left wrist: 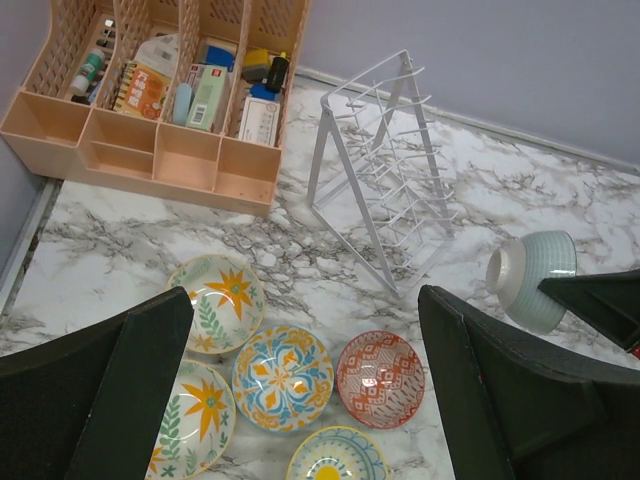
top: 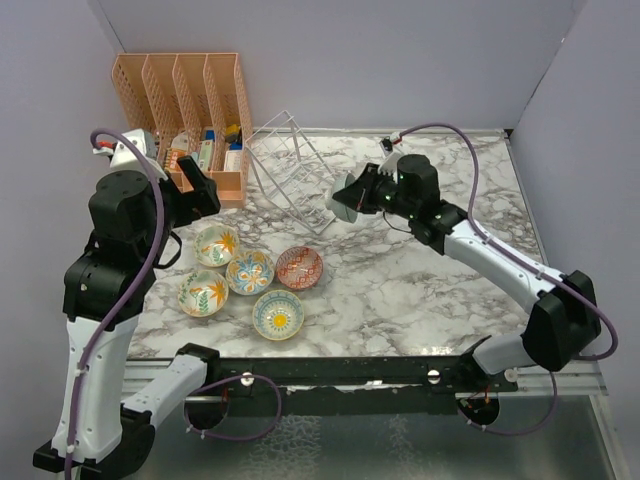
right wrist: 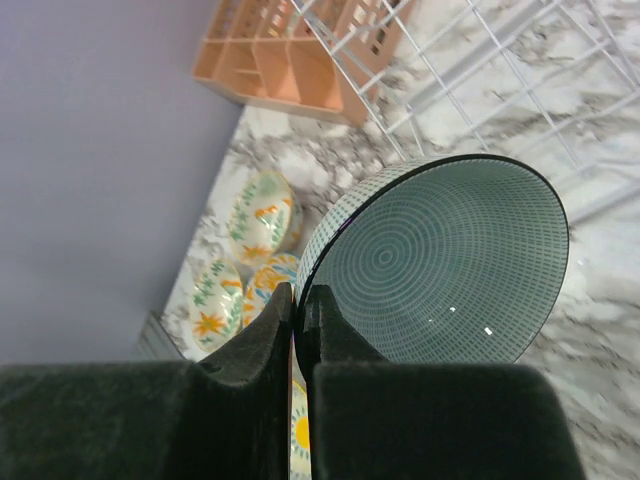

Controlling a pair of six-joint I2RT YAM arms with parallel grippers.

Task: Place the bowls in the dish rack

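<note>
My right gripper [top: 357, 196] is shut on the rim of the plain teal bowl [top: 343, 204] and holds it tilted on edge in the air, just right of the wire dish rack [top: 290, 165]. In the right wrist view the gripper [right wrist: 296, 300] pinches the rim of the bowl [right wrist: 450, 265], with the rack's wires [right wrist: 480, 60] behind. Several patterned bowls lie on the table: star-flower [top: 216, 244], blue-yellow [top: 250, 271], red [top: 299, 267], a second star-flower [top: 203, 293] and a yellow sun [top: 278, 314]. My left gripper [top: 200, 190] is open and empty, high above them [left wrist: 302, 300].
An orange slotted organizer [top: 185, 100] full of small items stands at the back left, just left of the rack. Grey walls close in the table at the back and both sides. The marble tabletop [top: 430, 290] stretches under my right arm.
</note>
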